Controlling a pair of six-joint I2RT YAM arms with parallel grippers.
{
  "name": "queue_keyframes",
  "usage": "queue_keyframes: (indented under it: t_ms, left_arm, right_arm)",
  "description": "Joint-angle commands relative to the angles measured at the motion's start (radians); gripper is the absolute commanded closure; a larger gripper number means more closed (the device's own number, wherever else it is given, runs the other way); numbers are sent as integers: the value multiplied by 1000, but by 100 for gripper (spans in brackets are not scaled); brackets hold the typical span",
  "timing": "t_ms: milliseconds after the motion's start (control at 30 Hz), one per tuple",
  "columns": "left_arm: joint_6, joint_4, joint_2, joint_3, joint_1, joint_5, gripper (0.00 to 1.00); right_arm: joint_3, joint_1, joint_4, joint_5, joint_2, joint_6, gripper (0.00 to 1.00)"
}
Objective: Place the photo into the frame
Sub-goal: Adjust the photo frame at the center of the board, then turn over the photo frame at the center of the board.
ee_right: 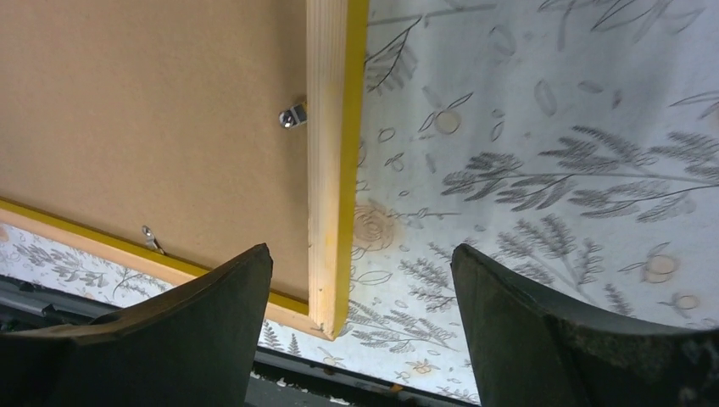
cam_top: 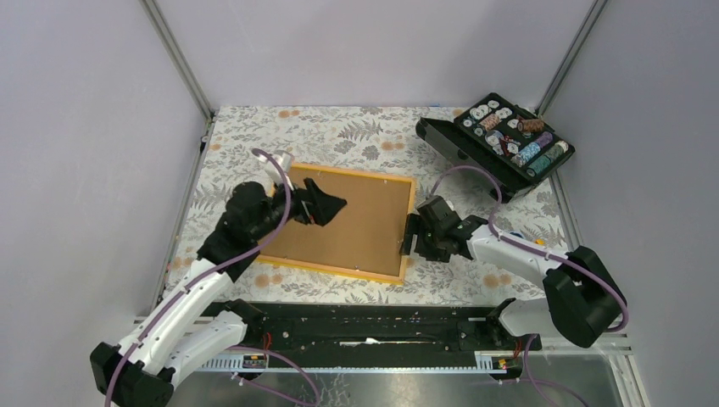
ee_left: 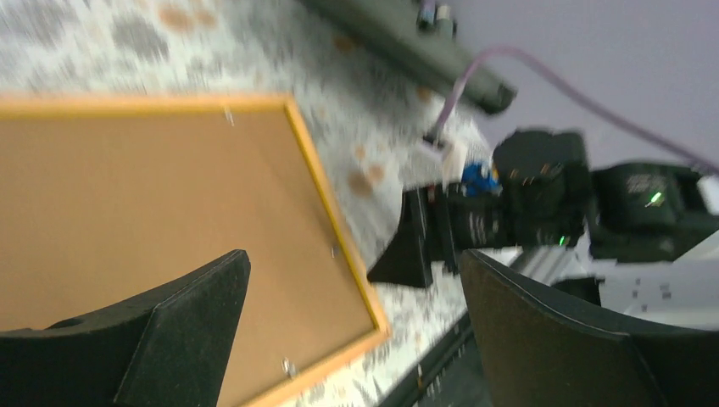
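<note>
The orange-yellow frame (cam_top: 331,269) lies flat in the middle of the floral cloth, back side up. A plain brown board (cam_top: 360,225) fills it, which looks like the photo's reverse; no printed side shows. My left gripper (cam_top: 326,200) hovers open over the board's left part, its jaws wide and empty (ee_left: 352,259). My right gripper (cam_top: 409,242) is at the frame's right rail near the near-right corner. In the right wrist view its jaws (ee_right: 363,250) stand open on either side of that rail (ee_right: 326,170), one finger over the board (ee_right: 153,110), the other over the cloth.
A black case of small round parts (cam_top: 513,140) sits open at the back right corner. Small metal clips (ee_right: 292,114) stand along the frame's inner edge. A black rail (cam_top: 365,326) runs along the table's near edge. Grey walls close in the left, back and right.
</note>
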State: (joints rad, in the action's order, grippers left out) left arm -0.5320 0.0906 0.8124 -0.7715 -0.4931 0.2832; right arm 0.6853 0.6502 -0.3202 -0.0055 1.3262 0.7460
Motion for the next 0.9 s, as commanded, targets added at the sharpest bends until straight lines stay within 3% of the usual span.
queue_keyframes:
  t_ms: [0, 100, 300, 433, 633, 867]
  left_arm:
    - [-53, 82, -1, 79, -94, 7, 1]
    - [-51, 94, 4, 118, -249, -110, 1]
    - [-40, 70, 36, 168, -461, -307, 1]
    - [-28, 26, 76, 191, -558, -388, 1]
    - [-38, -51, 148, 219, -626, -399, 1]
    - [56, 20, 245, 142, -670, -494, 1]
  right_arm:
    - [25, 63, 11, 0, 30, 97, 16]
    - [25, 102, 23, 47, 78, 148, 20]
    - [15, 150, 29, 95, 152, 247, 40]
    - [-30, 150, 40, 128, 116, 314, 59]
    - [24, 149, -78, 217, 77, 354, 100]
    - [240, 144, -320, 224, 126, 199, 100]
